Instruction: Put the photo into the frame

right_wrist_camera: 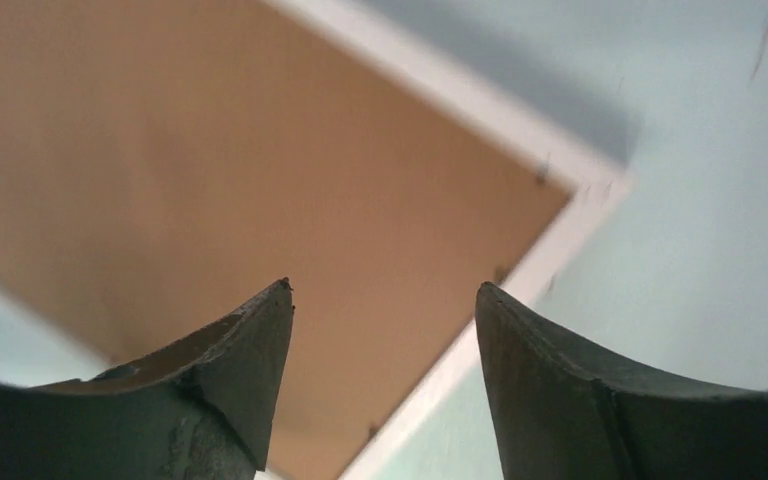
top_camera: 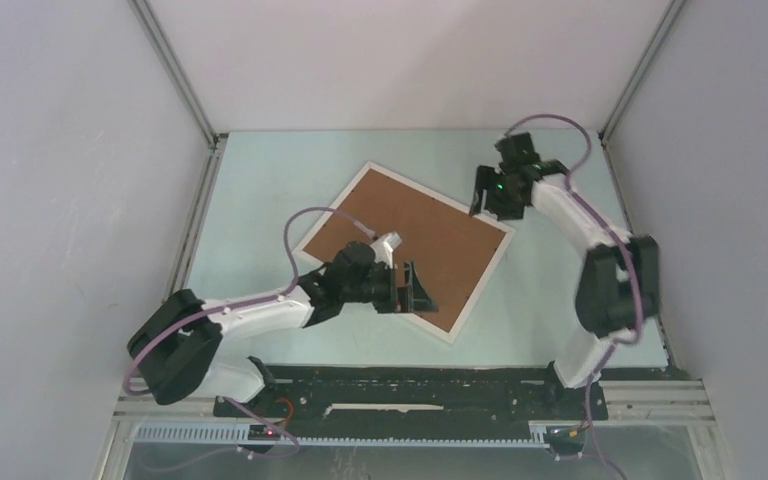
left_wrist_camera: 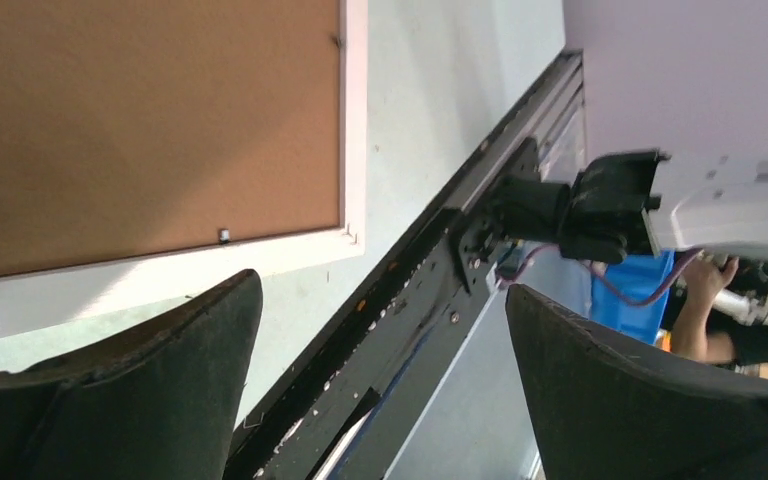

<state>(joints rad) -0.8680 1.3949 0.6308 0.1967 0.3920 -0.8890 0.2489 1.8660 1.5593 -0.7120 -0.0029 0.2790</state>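
The frame (left_wrist_camera: 355, 120) flat, brown backing board (left_wrist_camera: 150, 120) uppermost, perhaps seated; left gripper (left_wrist_camera: 380, 288) and right gripper (right_wrist_camera: 382, 287) over it, jaws apart.

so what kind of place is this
Probably a robot test cell: white panel walls on aluminium posts box in a pale table, and the left arm and right arm are bolted to a black rail at its near edge.

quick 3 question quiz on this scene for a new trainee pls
1. True or false: the left gripper is holding the backing board.
2. Which is nearest the frame's right-hand corner in the top view? A) left gripper B) right gripper
3. What colour is the backing board's visible face?
Key: 1 false, its jaws are open and empty; 2 B; 3 brown.
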